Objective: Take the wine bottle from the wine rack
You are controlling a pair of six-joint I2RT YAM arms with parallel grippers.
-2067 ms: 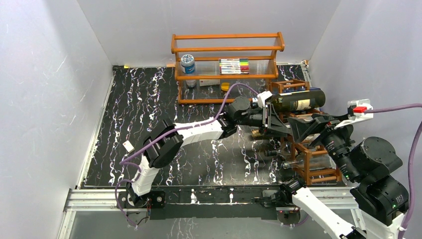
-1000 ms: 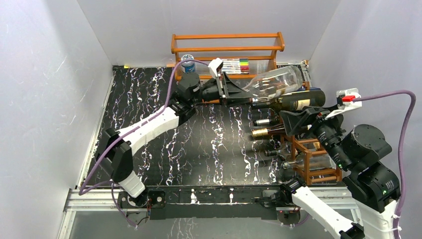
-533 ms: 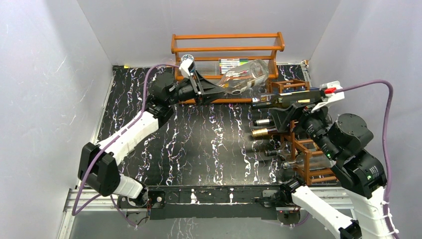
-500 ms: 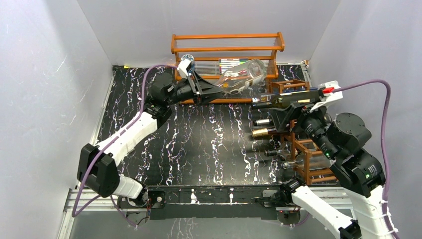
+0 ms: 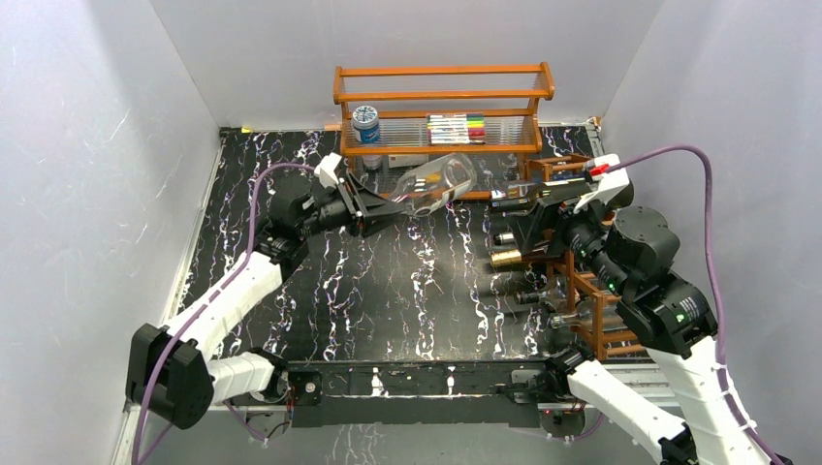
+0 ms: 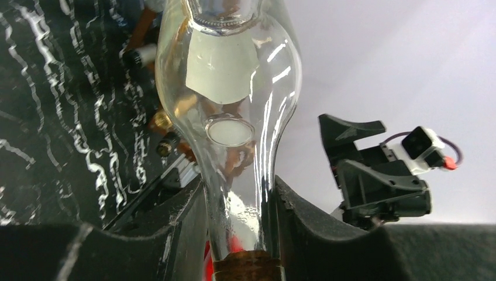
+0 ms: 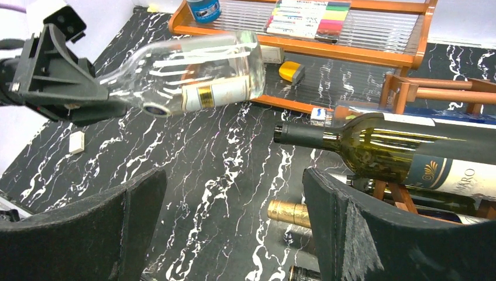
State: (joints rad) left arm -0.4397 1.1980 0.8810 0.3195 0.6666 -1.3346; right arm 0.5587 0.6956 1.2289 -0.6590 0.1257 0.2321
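My left gripper (image 5: 373, 206) is shut on the neck of a clear glass wine bottle (image 5: 436, 182) and holds it in the air over the table, left of the rack and apart from it. The bottle fills the left wrist view (image 6: 228, 88) between my gripper's jaws (image 6: 240, 193) and also shows in the right wrist view (image 7: 193, 76). The reddish-brown wine rack (image 5: 601, 310) stands at the right. A dark green bottle (image 7: 409, 146) lies on its top. My right gripper (image 7: 234, 199) is open and empty beside the rack's front (image 5: 531, 215).
An orange shelf with clear panels (image 5: 441, 126) stands at the back, holding a blue-lidded jar (image 5: 365, 123) and markers (image 5: 456, 128). More bottle necks stick out of the rack, one gold-capped (image 7: 289, 212). A yellow object (image 7: 290, 71) lies under the shelf. White walls enclose the table.
My left arm has drawn the clear bottle out of the rack, leftward and higher over the table. My right arm has shifted back and left, its gripper still open.
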